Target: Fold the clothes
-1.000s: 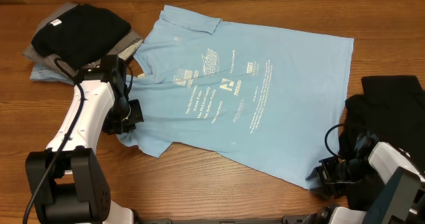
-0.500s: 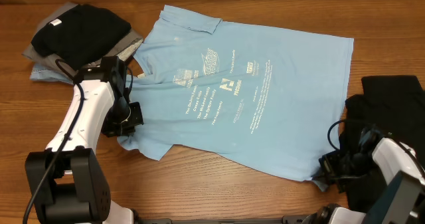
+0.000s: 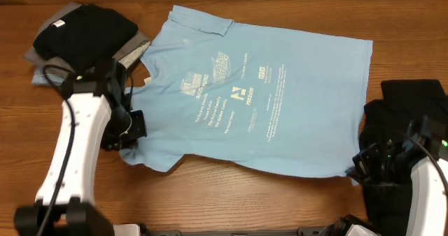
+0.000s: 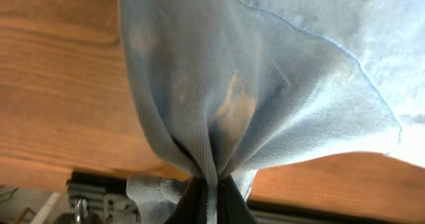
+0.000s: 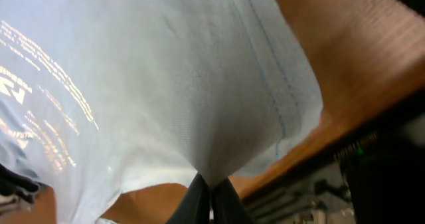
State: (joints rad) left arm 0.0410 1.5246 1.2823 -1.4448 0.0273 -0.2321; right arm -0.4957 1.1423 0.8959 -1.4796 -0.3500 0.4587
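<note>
A light sky-blue T-shirt (image 3: 259,103) with pale lettering lies spread across the wooden table. My left gripper (image 3: 134,133) is shut on the shirt's near-left corner, and the bunched blue fabric (image 4: 219,111) rises from between its jaws in the left wrist view. My right gripper (image 3: 358,167) is shut on the near-right hem, where the pinched cloth (image 5: 199,104) fans up out of the jaws. Both held corners are lifted slightly off the table.
A pile of folded garments, black on top (image 3: 84,29) over grey and blue, sits at the far left. A black garment (image 3: 406,117) lies at the right edge beside my right arm. Bare wood (image 3: 231,194) runs along the front.
Both arms have risen and the right one has drawn outward, pulling the shirt's near edge taut and straighter. The right gripper has closed on the hem and moved right with it.
</note>
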